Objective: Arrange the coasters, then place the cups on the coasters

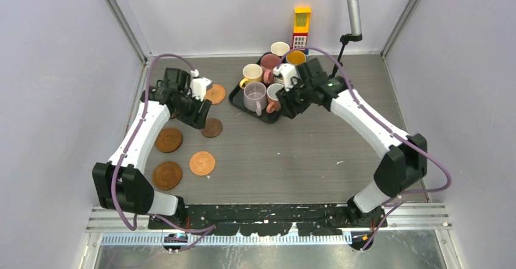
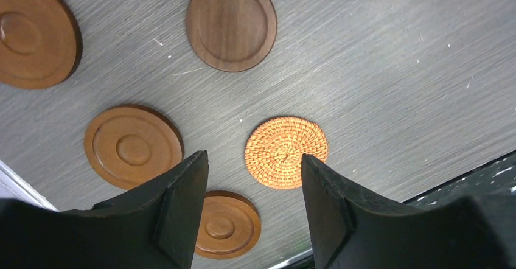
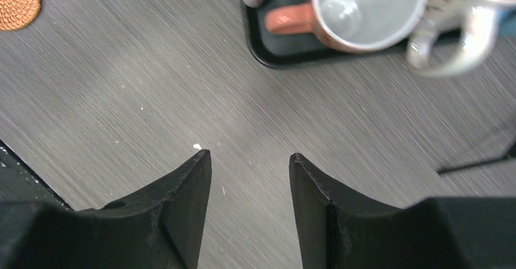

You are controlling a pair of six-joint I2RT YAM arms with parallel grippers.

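My left claw (image 2: pixel 254 155) hung spread above the grey table (image 2: pixel 389 68), with nothing between its fingers. Under it lay five coasters, all flat and apart from one another. A woven coaster (image 2: pixel 286 152) lay just past my fingertips and a dark coaster (image 2: pixel 231 22) farther off. Three brown ringed coasters (image 2: pixel 132 146) lay off to one side. Seen from above, they were scattered over the left half of the table.

My right claw (image 3: pixel 251 153) was spread as well and gripped nothing. It hung over bare table, near a corner of the black tray (image 3: pixel 286 50). The cups stood crowded together on that tray toward the back. Among them were a lilac cup (image 1: pixel 255 95), a pale yellow cup (image 1: pixel 252 73), a salmon cup (image 3: pixel 365 7) and a patterned cup (image 3: pixel 450 31) with an orange inside. A toy block tower (image 1: pixel 302 25) stood behind the tray.
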